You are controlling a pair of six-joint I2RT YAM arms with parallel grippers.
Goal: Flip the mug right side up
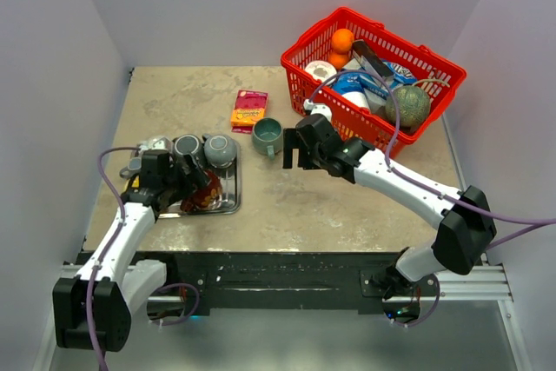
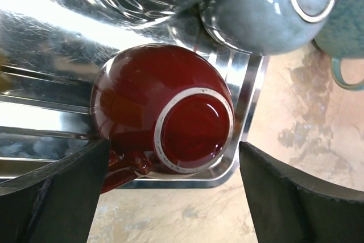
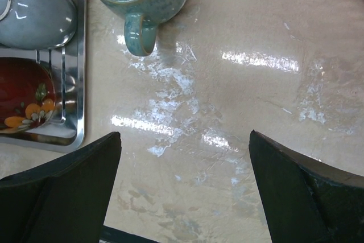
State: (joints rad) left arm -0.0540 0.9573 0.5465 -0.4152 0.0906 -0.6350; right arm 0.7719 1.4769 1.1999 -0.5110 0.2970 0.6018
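hovering with fingers spread wide, the left hand (image 1: 193,182) hangs released above the upside-down red mug (image 2: 165,123) in the metal tray (image 2: 253,101); further right, an upright teal mug (image 1: 267,134), then the right hand (image 1: 297,158), also released.

No wording can be read in any of the views. The pink and orange packet (image 1: 249,109), lying on the table toward the far side, carries printed lettering, but it is too small and blurred to make out. The blue and white package (image 1: 354,84) inside the red basket (image 1: 308,41) at the far right also shows printed markings, and these are just as unreadable.
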